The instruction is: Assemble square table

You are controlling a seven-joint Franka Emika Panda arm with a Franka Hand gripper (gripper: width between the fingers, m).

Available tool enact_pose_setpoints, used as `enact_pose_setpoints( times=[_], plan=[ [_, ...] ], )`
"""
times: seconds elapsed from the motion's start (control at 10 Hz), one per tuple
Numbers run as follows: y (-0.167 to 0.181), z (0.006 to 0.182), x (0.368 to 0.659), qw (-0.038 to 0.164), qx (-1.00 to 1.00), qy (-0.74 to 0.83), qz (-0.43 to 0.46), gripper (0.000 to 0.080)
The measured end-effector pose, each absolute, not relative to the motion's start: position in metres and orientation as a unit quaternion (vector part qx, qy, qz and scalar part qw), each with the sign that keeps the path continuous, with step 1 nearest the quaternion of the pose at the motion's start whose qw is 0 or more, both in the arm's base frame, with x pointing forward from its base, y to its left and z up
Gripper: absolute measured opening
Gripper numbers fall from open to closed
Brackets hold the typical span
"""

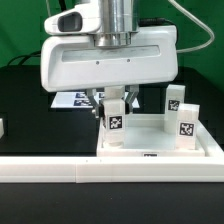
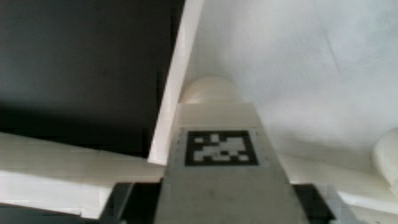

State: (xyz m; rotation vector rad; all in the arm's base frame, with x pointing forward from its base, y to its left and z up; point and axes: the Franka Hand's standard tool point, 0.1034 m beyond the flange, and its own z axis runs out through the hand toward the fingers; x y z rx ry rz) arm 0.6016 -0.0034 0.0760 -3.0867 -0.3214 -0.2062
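The square table slab point(image 1: 160, 143) lies flat, white, with a raised rim, just behind the rail. My gripper point(image 1: 112, 103) is shut on a short white leg block point(image 1: 115, 119) with a black-and-white tag and holds it upright at the slab's corner on the exterior view's left. Two more tagged legs point(image 1: 175, 100) point(image 1: 187, 121) stand upright at the slab's right side. In the wrist view the held leg point(image 2: 221, 150) runs between my dark fingers point(image 2: 135, 203), its rounded end against the slab's rim point(image 2: 185, 70). Whether it is seated in the pocket is hidden.
The long white border rail point(image 1: 110, 176) runs along the front and also shows in the wrist view point(image 2: 54, 160). The marker board point(image 1: 72, 100) lies behind my hand on the black table. A small white part point(image 1: 2, 127) sits at the left edge.
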Motion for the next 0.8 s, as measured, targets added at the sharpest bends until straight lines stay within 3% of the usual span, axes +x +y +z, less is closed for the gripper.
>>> enact_pose_setpoints(
  times=[0.6,0.8],
  plan=[
    [0.0026,0.0745,0.6016,0.036,-0.976,0.196,-0.087,0.0290],
    [0.0033,0.0739,0.6011,0.052,-0.936,0.338,-0.086,0.0290]
  ],
)
